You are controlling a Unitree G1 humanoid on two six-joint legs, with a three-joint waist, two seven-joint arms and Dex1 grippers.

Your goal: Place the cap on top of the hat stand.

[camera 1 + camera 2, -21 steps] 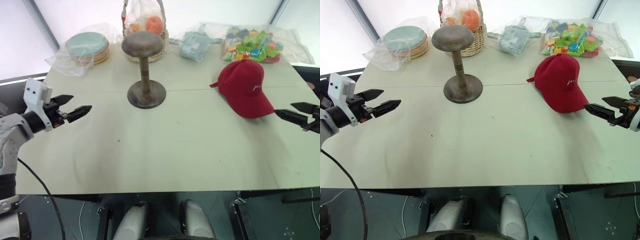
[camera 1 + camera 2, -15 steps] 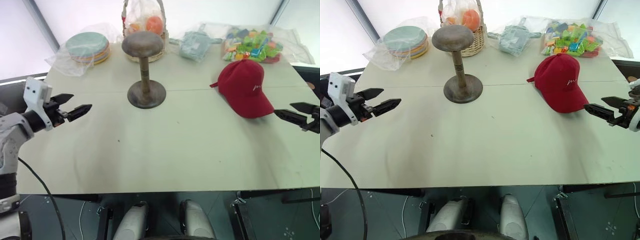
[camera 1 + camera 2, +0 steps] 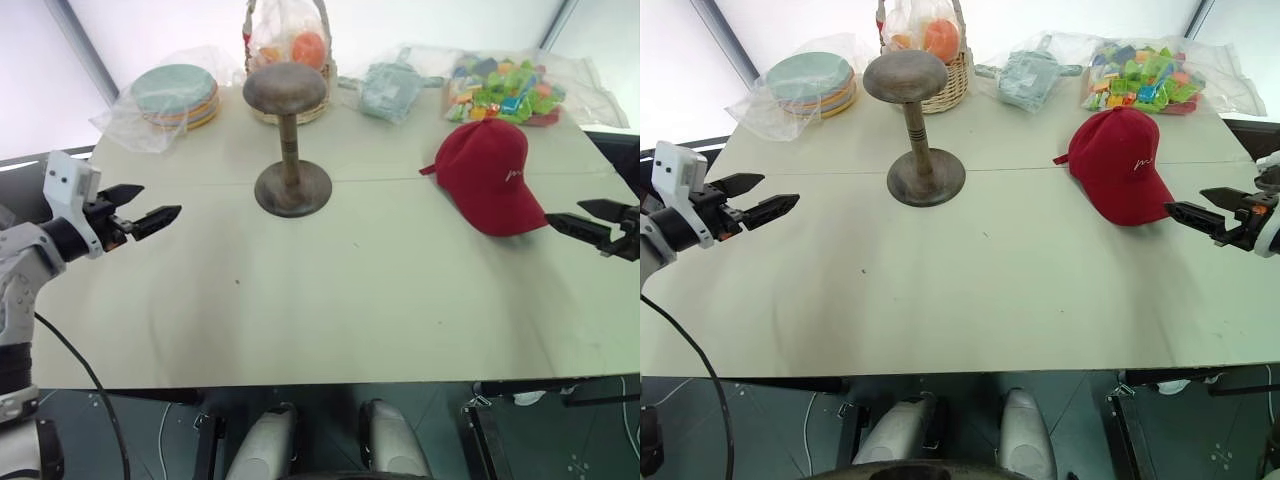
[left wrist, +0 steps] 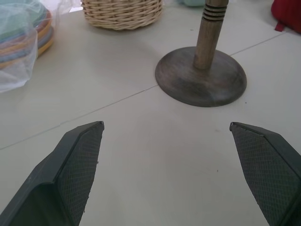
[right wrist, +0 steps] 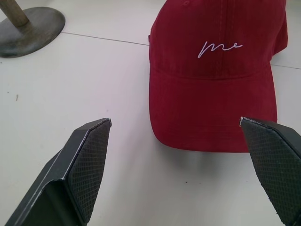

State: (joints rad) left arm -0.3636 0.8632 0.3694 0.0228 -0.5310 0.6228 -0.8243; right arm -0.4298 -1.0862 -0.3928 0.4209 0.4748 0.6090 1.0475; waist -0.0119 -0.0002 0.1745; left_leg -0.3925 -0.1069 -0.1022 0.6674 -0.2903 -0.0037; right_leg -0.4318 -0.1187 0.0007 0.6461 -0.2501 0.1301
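Matt red cloth cap (image 5: 214, 70) with white stitching; worn, dull wooden hat stand (image 3: 289, 140) — smooth matt worktop (image 3: 350, 300); woven wicker basket (image 4: 123, 10); crinkled glossy plastic bags (image 3: 150, 110).

A pale, flat table (image 3: 330, 300) carries everything, with a thin seam running across it. The hat stand (image 3: 290, 140) stands upright on its round base left of centre. The cap (image 3: 492, 175) lies on the right, brim toward the near edge. Along the far edge sit bagged plates (image 3: 175, 95), a wicker basket (image 3: 290, 60) of bagged items, a bagged grey-blue bundle (image 3: 385, 88) and a bag of colourful toy pieces (image 3: 505, 90).
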